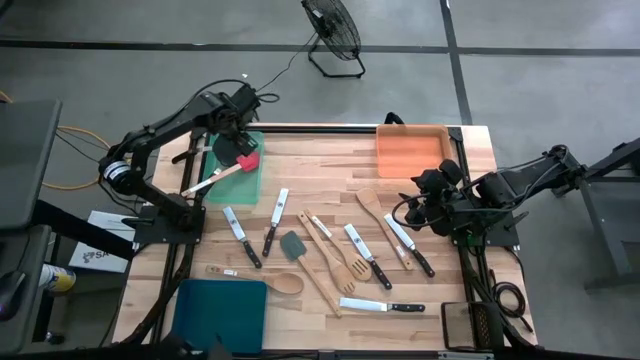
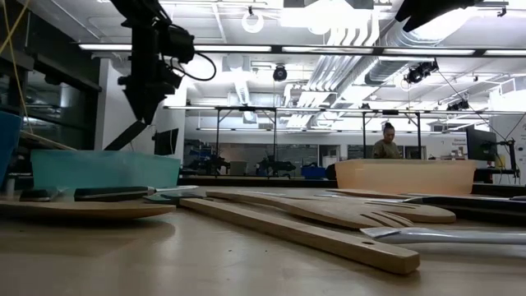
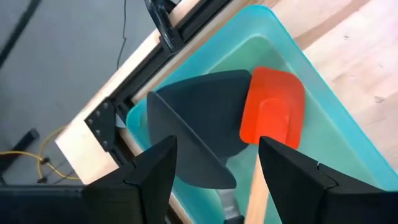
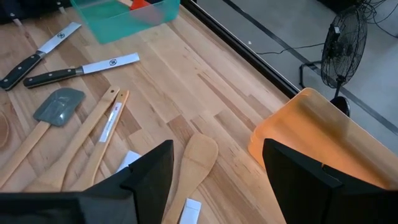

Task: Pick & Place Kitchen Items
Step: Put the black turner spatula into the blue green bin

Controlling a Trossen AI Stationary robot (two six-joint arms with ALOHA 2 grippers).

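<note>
The wooden desk carries three shallow trays: a teal one at the near left corner, an orange one at the far right, and a green one at the far left. Most of the kitchen items, knives, wooden spoons, slotted turners and a grey spatula, lie loose across the middle of the desk, outside any tray.

The left end effector hovers over the green tray with its fingers apart and nothing between them. Below it a red-headed spatula rests with its head in the tray beside a black spatula, its wooden handle running out over the tray's edge.

The right end effector waits near the orange tray, fingers apart and empty, with a wooden spoon close in front of it.

This looks like the moment just after a placement. The next move calls for moving the left arm onto the red-headed spatula in the tray and gripping it.
</note>
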